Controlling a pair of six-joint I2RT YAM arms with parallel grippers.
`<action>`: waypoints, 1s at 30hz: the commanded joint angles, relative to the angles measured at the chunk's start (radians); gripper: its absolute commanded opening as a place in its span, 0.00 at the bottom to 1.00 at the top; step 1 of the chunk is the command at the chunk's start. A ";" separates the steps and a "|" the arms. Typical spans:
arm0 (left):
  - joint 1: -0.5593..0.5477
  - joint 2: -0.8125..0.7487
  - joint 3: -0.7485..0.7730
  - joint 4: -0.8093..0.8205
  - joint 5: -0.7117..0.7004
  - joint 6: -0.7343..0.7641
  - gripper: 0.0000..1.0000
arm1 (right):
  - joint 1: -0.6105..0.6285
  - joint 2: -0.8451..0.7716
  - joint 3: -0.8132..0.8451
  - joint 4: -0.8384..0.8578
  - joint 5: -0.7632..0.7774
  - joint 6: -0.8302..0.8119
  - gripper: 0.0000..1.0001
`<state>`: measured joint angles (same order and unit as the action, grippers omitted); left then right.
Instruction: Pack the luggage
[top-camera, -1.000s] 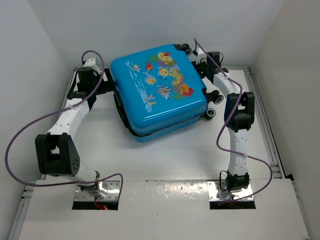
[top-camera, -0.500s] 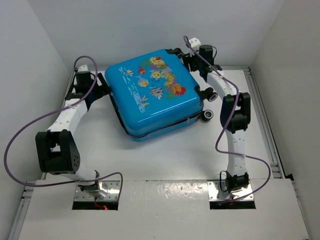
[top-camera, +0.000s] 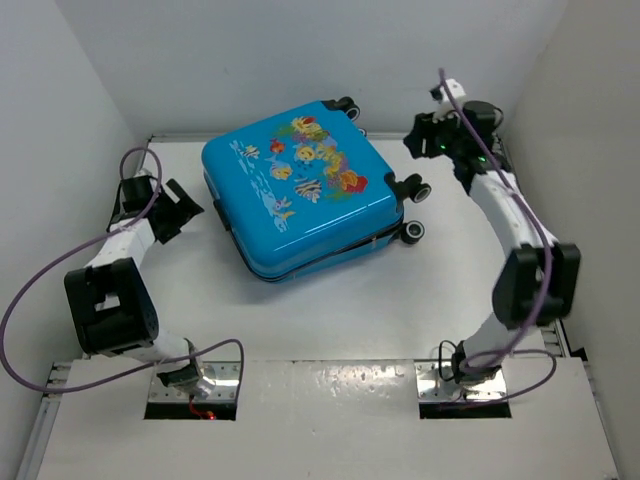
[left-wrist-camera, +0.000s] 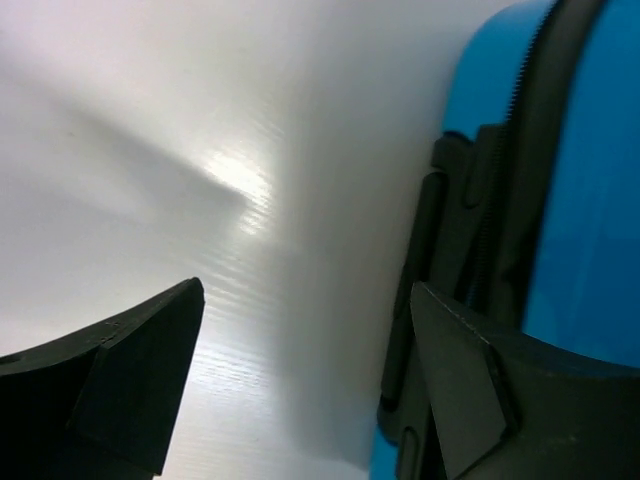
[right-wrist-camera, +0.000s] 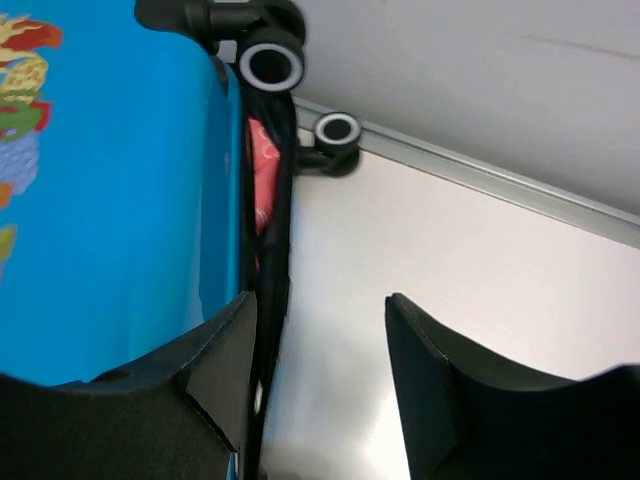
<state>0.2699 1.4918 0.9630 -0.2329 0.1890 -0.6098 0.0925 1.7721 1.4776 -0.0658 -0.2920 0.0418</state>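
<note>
The bright-blue luggage (top-camera: 300, 195) with cartoon fish prints lies flat and closed on the white table, wheels to the right. My left gripper (top-camera: 178, 210) is open and empty, a short way left of its handle side; the left wrist view shows the case's blue shell (left-wrist-camera: 590, 200) and black zipper trim. My right gripper (top-camera: 425, 140) is open and empty, raised to the right of the wheels. In the right wrist view the luggage (right-wrist-camera: 110, 190) shows a pink item (right-wrist-camera: 262, 175) in its zipper gap, beside two wheels (right-wrist-camera: 270, 65).
White walls close in the table on the left, back and right. A metal rail (top-camera: 530, 240) runs along the table's right edge. Purple cables loop off both arms.
Both grippers have pulled away from the luggage: the left one moved down and left, the right one swung up and to the right. The luggage has shifted slightly left.
</note>
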 joint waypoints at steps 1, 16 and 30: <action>0.043 -0.070 -0.024 0.035 0.087 0.041 0.89 | -0.039 -0.172 -0.172 0.017 -0.102 0.038 0.54; -0.124 0.165 0.138 0.230 0.294 0.002 0.83 | -0.054 -0.648 -0.629 -0.325 -0.398 -0.051 0.55; -0.095 0.078 0.026 0.067 0.222 0.120 0.73 | 0.052 -0.808 -0.911 -0.056 -0.233 0.161 0.42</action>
<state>0.1745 1.6386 1.0073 -0.1532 0.4191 -0.5247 0.1341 1.0370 0.6395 -0.2718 -0.6083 0.1085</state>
